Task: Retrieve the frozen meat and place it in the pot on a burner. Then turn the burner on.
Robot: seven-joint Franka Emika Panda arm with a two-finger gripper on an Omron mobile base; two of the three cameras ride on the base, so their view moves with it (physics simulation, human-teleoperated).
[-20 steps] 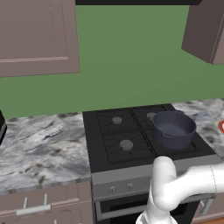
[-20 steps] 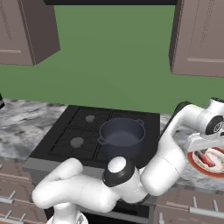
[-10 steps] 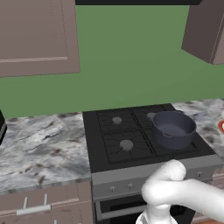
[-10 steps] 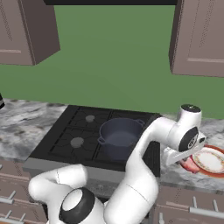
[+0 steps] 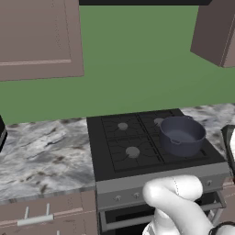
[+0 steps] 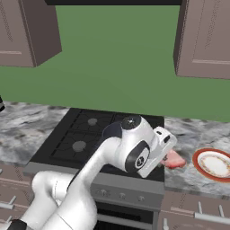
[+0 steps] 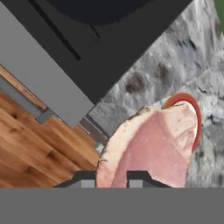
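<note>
My gripper (image 7: 111, 183) is shut on the frozen meat (image 7: 153, 146), a pinkish-red slab with paler streaks that hangs between the finger tips. In the right base view the frozen meat (image 6: 173, 159) sticks out of the gripper (image 6: 165, 156) above the counter, between the stove and the plate. The dark blue-grey pot (image 5: 182, 136) stands on the stove's front right burner, left of the hand. My arm covers most of the pot (image 6: 112, 130) in the right base view. An uncovered burner (image 5: 132, 152) lies at the front left.
A red-rimmed white plate (image 6: 214, 164) sits on the marble counter (image 6: 193, 179) right of the stove, and the plate's rim (image 7: 196, 122) shows under the meat. The black stove (image 5: 114, 160) has knobs (image 5: 118, 198) on its front panel. Wall cabinets (image 6: 206, 36) hang above.
The hand has risen off the plate and swung left toward the stove with the meat held in it. The plate now lies bare. The pot has not moved.
</note>
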